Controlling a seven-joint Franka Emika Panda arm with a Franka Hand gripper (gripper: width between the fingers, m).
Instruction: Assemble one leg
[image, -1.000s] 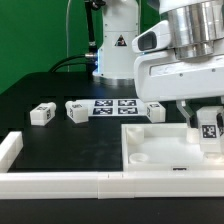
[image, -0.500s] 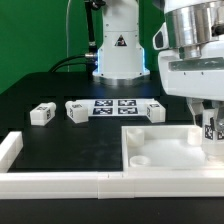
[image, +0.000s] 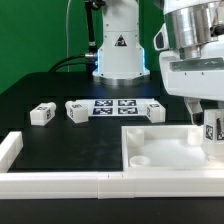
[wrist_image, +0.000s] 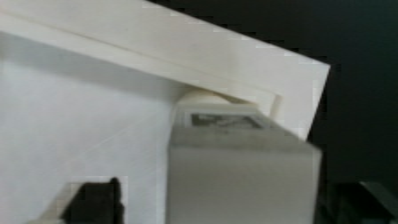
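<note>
exterior view: farthest from the gripper (image: 207, 118), out toward the exterior view's left, i see one spare leg (image: 41, 114), then a second spare leg (image: 77, 110) just beside the marker board (image: 115, 107). a third spare leg (image: 157, 111) lies at the board's other end, nearer the gripper. the white tray piece (image: 175, 150) sits under the gripper, and the leg (image: 210, 132) stands upright between the fingers at the tray's near right corner, tag toward the camera. in the wrist view the dark fingers (wrist_image: 98, 200) are spread, with a gap on each side of the leg (wrist_image: 240, 160).
</note>
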